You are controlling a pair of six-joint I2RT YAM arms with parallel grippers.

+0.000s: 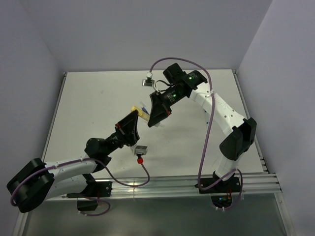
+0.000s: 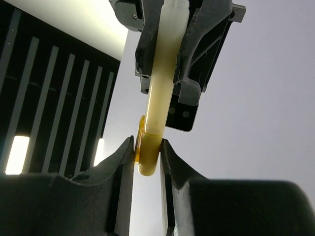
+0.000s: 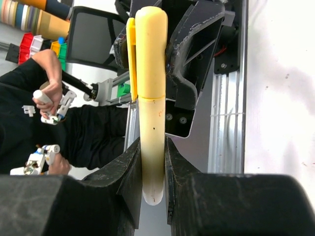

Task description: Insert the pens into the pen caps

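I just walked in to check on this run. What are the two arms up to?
The arms meet above the table. The left tool is clamped on the yellow cap, and the right tool on the pale pen. The pen's end sits inside the cap. Whether it is pushed fully home cannot be told.

The white table (image 1: pixel 98 108) is filling the middle of the frame, walled on three sides. A small pale piece (image 1: pixel 157 126), perhaps a cap, seems to be lying on it near centre, half hidden. A metal rail (image 1: pixel 167 183) is running along the bottom edge, carrying the arm bases (image 1: pixel 219 183).
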